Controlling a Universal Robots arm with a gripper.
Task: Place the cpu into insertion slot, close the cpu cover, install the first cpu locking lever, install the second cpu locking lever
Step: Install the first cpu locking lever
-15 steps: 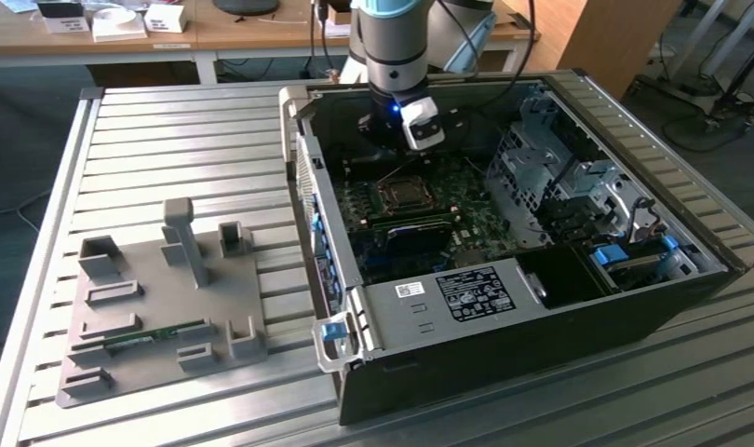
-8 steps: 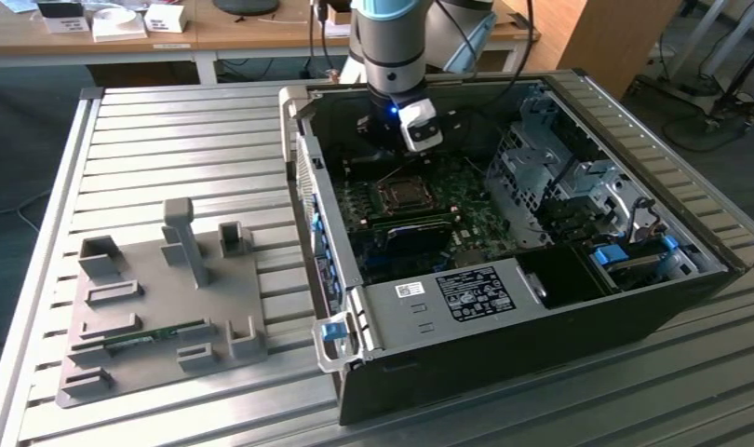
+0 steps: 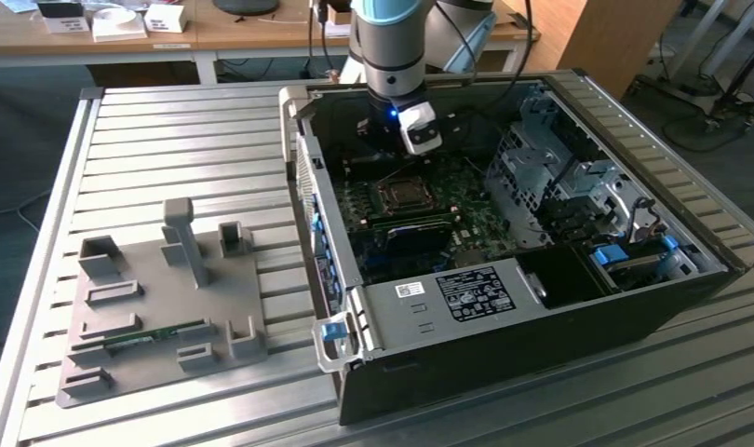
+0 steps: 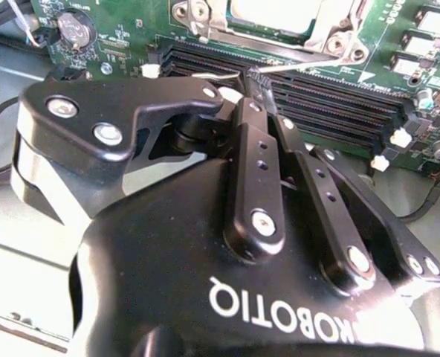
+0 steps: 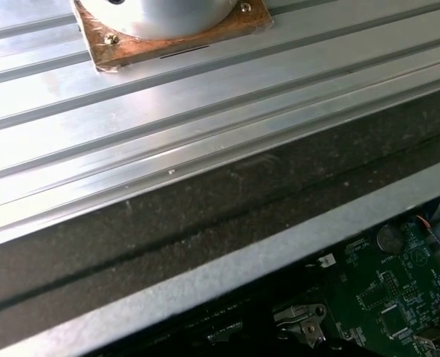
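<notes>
- Gripper on the grey arm reaches down inside the open computer case. Its two black fingers are together at the tips.
- Table of ribbed metal carries the case and goes on past it on every side.
- Computer case lies on its side with the open face up. In the first wrist view its black wall runs along the table slats.
- Grey plastic tray with upright posts lies on the table beside the case, on the exterior view's left of it and apart from it.
- Green board covers the floor of the case.
- Black memory slots run in long rows on the board inside the case, and the fingertips are just above them.
- Cpu cover, a silvery frame, lies flat on the board near the middle of the case, next to the memory slots.
- Cpu sits in its slot under this frame, and its silver top shows through the square opening.
- Thin metal lever runs between the cover and the memory slots. One end of it meets the fingertips. I cannot tell if the fingers pinch it.
- Round coin battery sits on the board near a wall of the case.
</notes>
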